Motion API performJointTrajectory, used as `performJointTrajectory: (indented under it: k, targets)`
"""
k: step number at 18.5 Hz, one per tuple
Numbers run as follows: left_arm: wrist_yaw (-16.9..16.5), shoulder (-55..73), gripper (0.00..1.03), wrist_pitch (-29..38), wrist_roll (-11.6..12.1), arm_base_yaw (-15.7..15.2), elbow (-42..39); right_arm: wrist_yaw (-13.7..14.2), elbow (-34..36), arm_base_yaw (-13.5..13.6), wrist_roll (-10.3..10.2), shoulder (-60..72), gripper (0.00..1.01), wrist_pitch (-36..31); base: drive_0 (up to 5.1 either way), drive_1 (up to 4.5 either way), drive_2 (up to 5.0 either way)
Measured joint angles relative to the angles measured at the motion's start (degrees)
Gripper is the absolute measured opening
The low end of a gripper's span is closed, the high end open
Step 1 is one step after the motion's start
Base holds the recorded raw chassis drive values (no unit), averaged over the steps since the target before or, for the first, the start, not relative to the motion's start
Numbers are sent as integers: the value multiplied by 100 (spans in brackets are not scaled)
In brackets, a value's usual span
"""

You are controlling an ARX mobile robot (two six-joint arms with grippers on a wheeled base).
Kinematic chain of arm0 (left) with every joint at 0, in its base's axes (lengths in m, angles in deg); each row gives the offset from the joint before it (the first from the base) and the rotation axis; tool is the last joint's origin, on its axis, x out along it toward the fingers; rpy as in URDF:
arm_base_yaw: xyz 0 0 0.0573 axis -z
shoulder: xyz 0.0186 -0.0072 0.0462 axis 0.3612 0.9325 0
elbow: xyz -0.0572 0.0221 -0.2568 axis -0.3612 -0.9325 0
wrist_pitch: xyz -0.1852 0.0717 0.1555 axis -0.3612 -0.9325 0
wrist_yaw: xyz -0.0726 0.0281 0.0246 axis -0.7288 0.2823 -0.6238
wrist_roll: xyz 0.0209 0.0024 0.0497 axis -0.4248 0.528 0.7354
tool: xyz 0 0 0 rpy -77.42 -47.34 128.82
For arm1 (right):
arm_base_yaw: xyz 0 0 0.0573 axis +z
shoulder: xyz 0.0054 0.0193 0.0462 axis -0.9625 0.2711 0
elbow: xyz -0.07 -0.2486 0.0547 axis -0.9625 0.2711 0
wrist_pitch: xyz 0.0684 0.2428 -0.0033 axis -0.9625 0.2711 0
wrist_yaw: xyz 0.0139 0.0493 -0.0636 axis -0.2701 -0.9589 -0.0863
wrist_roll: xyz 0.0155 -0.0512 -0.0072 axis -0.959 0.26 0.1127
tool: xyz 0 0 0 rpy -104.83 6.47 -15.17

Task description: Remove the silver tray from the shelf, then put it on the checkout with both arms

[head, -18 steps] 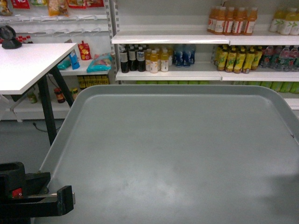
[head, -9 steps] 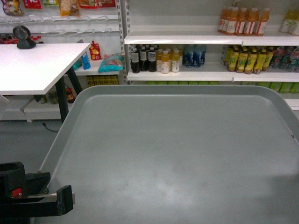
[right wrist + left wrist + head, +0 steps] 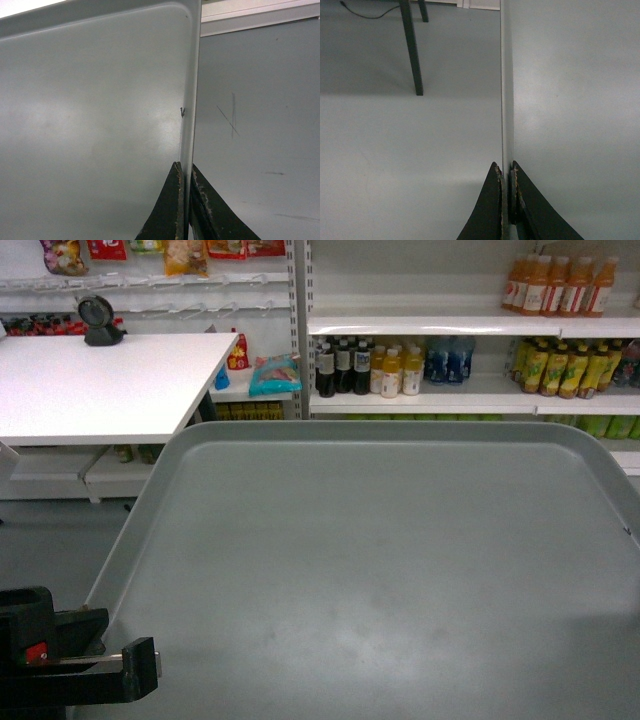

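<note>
Two end effectors grip one tray. Head view: the silver tray (image 3: 380,570) fills the lower frame, held level in the air; the white counter (image 3: 90,390) with its black scanner (image 3: 97,320) sits upper left, drink shelves (image 3: 470,395) behind. Left wrist view: left end effector (image 3: 506,175) pinched shut on the tray's rim above grey floor (image 3: 405,150). Right wrist view: right end effector (image 3: 186,172) clamped on the opposite rim.

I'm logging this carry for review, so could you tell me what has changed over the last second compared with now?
The background slid right in the head view: the checkout with its scanner and the shelf all shifted right, so the view is swinging left toward the checkout. The silver tray stayed put in view, with the left gripper and right gripper still clamped on its side rims.
</note>
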Motion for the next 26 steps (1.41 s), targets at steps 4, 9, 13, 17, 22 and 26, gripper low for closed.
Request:
performJointTrajectory:
  k: [4, 9, 13, 17, 22, 26]
  targets:
    - [0, 0, 2, 0, 0, 0, 0, 0, -2, 0, 0, 0, 3, -7, -488, 248, 248]
    - [0, 0, 2, 4, 2, 0, 0, 2, -2, 0, 0, 0, 3, -7, -490, 246, 246]
    - [0, 0, 2, -4, 2, 0, 0, 0, -2, 0, 0, 0, 3, -4, -490, 246, 246]
    - [0, 0, 2, 0, 2, 0, 0, 0, -2, 0, 0, 0, 3, -9, -499, 237, 237]
    - [2, 0, 2, -7, 2, 0, 0, -2, -2, 0, 0, 2, 3, -2, -498, 239, 239]
    - [0, 0, 2, 7, 2, 0, 0, 0, -2, 0, 2, 0, 3, -13, -498, 239, 239]
